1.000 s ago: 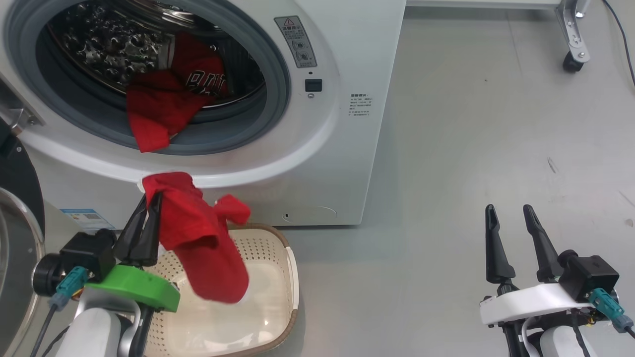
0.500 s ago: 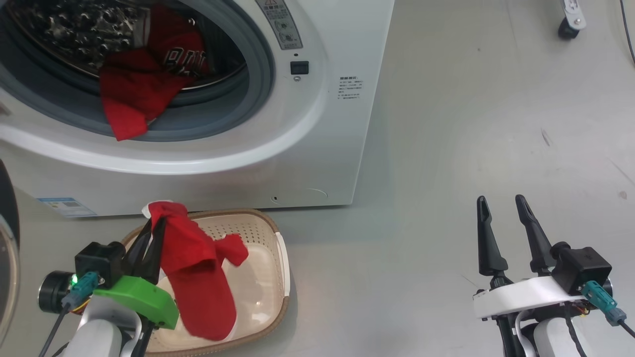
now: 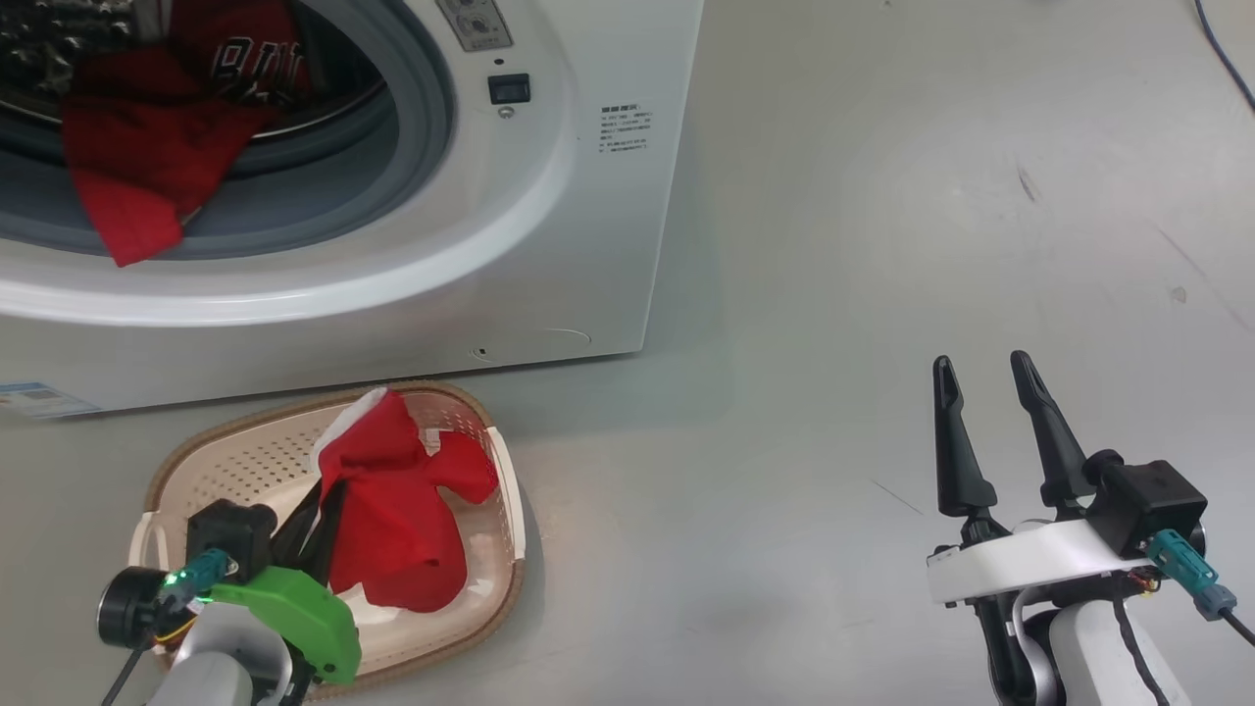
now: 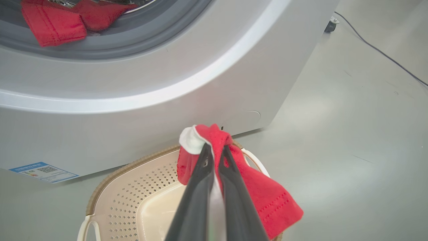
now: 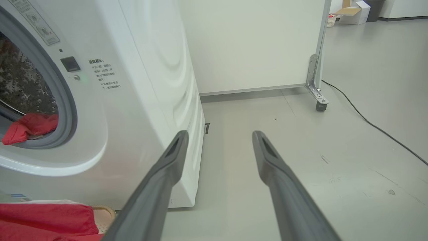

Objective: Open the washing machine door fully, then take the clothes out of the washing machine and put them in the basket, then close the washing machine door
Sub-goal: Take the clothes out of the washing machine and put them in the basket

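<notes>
At the lower left corner of the washing machine (image 3: 549, 245) sits a blue label (image 4: 43, 171) with a small square code; its print is too fine to read. Just right of that, up in the machine's mouth, a heap of red clothes (image 3: 127, 176) spills over the grey gasket (image 3: 412, 147), and the jersey (image 3: 245, 49) among them bears white lettering too folded to make out. On the floor against the machine's front stands the basket (image 3: 245, 461). Over it the left gripper (image 3: 331, 487) has its fingers pinched tight on a red garment (image 3: 392, 529) with a white edge, whose lower end sags into the basket. By my reckoning the task is about halfway: the mouth stands uncovered, so the door looks dealt with. One piece only needs letting go, while the heap in the drum has yet to come out and the door has yet to be shut. Further right on the machine's face are a grey warning sticker (image 5: 35, 21) with lines of tiny characters, a black square latch socket (image 3: 510, 88) and a block of small dark print (image 3: 627, 129), none of it legible. Well right of the machine, over bare floor (image 3: 882, 245), the right gripper (image 3: 980, 363) holds its fingers spread wide with nothing between them.
</notes>
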